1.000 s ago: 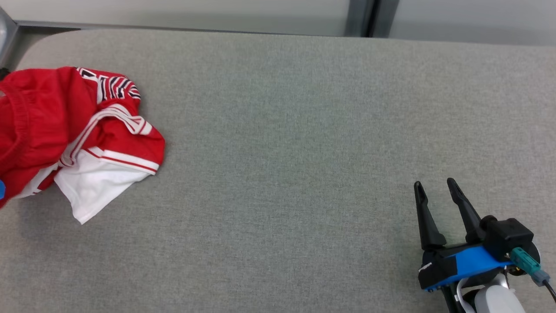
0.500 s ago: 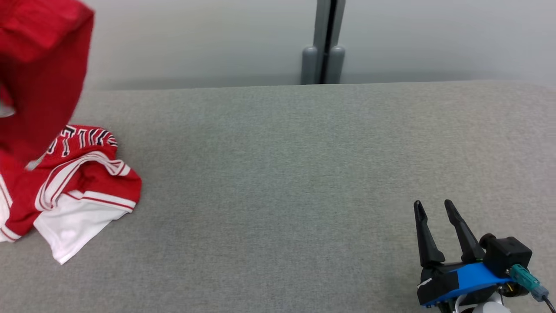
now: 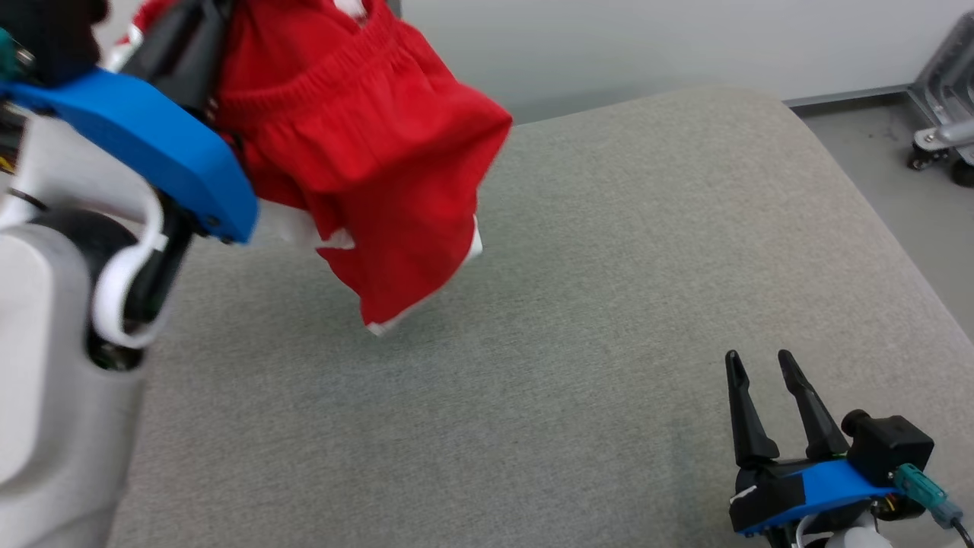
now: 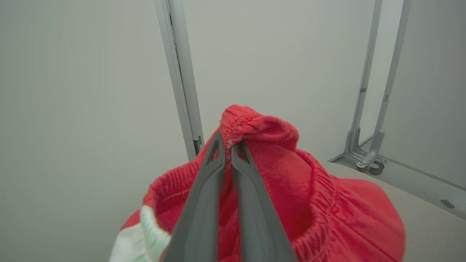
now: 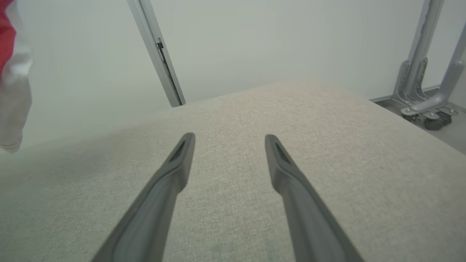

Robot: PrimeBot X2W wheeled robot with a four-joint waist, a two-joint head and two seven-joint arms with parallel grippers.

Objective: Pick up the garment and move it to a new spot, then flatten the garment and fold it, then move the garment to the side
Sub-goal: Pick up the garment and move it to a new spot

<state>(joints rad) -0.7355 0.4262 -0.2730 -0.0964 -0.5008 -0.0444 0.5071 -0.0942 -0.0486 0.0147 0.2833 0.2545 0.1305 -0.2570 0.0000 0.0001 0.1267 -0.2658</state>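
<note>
The garment (image 3: 365, 144) is a pair of red shorts with white trim, hanging in the air above the grey padded table (image 3: 609, 320) at the upper left. My left gripper (image 4: 227, 142) is shut on its elastic red waistband (image 4: 251, 125), and the cloth drapes down around the fingers (image 4: 204, 203). The left arm's blue wrist mount (image 3: 144, 144) looms at the left edge of the head view. My right gripper (image 3: 758, 358) stands open low over the table at the lower right with nothing between its fingers (image 5: 160, 196). A strip of the garment (image 5: 9, 72) shows at the far left of the right wrist view.
The table's rounded right edge (image 3: 852, 175) drops to a grey floor. A metal frame on castors (image 3: 940, 137) stands beyond that edge. A pale wall with a vertical grey post (image 4: 180, 80) rises behind the table.
The garment has been lifted off the table's left side and now hangs from my left gripper, carried rightward. The head camera has turned. My right gripper stays open but has moved.
</note>
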